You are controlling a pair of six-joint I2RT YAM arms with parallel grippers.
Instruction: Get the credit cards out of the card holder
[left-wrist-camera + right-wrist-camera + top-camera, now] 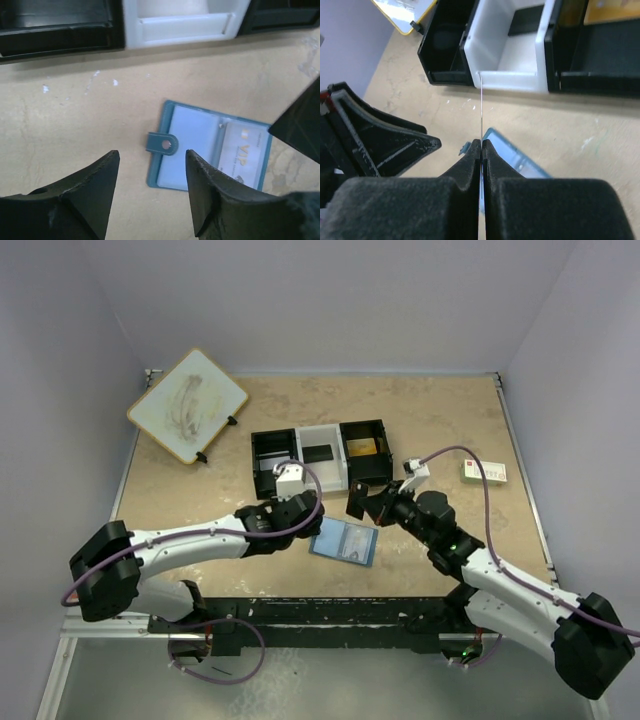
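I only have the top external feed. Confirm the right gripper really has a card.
Observer: In the right wrist view, the right gripper is shut on a thin card, seen edge-on.
Operator: Report what's left in the card holder.
Observer: In the left wrist view, the card holder lies open, with a pale VIP card in one pocket.
Operator: Give me the left gripper.
Observer: The left gripper is open and empty, with the snap tab just ahead of its fingertips.
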